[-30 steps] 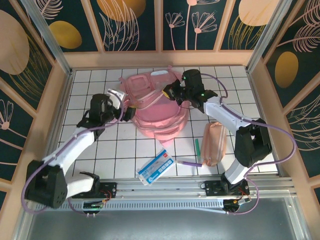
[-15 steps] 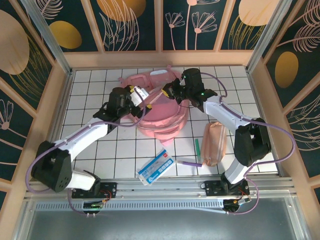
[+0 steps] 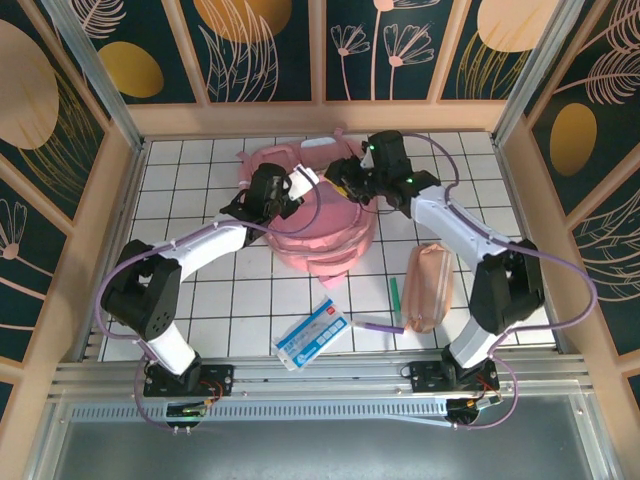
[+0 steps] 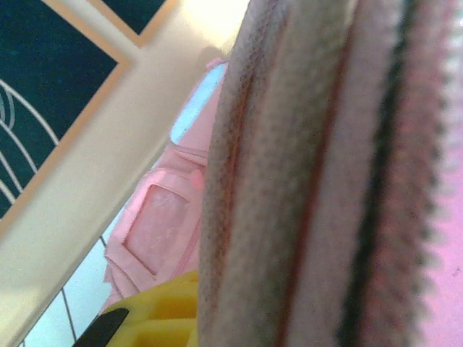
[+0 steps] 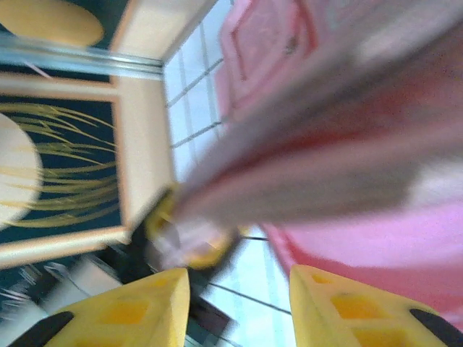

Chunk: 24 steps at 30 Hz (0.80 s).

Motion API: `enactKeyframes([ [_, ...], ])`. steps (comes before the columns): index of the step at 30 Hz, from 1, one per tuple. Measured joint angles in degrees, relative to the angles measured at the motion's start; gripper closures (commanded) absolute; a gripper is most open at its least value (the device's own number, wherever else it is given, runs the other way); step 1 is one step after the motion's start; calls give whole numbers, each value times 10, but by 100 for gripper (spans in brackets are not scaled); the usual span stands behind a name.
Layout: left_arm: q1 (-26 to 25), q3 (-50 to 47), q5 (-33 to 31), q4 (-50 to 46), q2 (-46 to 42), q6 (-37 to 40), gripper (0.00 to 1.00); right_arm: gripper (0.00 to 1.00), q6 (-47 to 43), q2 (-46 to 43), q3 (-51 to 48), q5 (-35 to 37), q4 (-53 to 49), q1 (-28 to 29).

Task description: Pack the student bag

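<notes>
Right fingers (image 5: 137,311): set well apart, tile showing in the gap, nothing between them. A blurred pink-and-grey edge of the bag (image 3: 325,235) crosses just ahead of their tips, on a slant. Contact cannot be confirmed.

Left finger (image 4: 163,318): one yellow finger is in sight low in its wrist view, with a ribbed fabric edge hard against the lens. The left gripper (image 3: 292,186) is closed on that edge.

Location: seen from above, the bag lies beneath the two grippers and on the arm-base side of both. The left gripper is at its far rim near the middle and the right gripper (image 3: 346,180) just to the right of it. The two are near each other, and the rim runs across from one to the other. The bag's longer run appears to go from the far wall toward the bases, and its mouth is probably at the far end, by the fingers.

Judgement: both arms are about equally near the mouth. The pouch (image 3: 430,285), pen (image 3: 393,293) and pack (image 3: 311,335) lie well apart from both sets of fingers, back toward the bases. The pouch is on the right arm's side, so that arm is better placed to fetch it, provided the left arm keeps the mouth open.
</notes>
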Motion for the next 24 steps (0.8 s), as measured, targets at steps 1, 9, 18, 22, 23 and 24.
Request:
enactKeyframes([
  [1,2,3,-3,-3,0,-4,100,57,-36,-21,-16,18,-16,0],
  [9,16,10,-25,-40,-10,-60,100,45,-179,-242,-168,203,-172,-33],
  [18,39,3,-60,-99,-63,-113,100,54,-178,-216,-298,180,-262,-11],
  [22,43,-21,-57,-109,-87,-126,100,44,-234,-207,-297,122,-255,57],
  [23,43,-27,-56,-110,-93,-130,100,41,-256,-201,-295,109,-253,79],
  [24,45,-33,-54,-111,-100,-133,100,40,-273,-191,-290,98,-252,97],
])
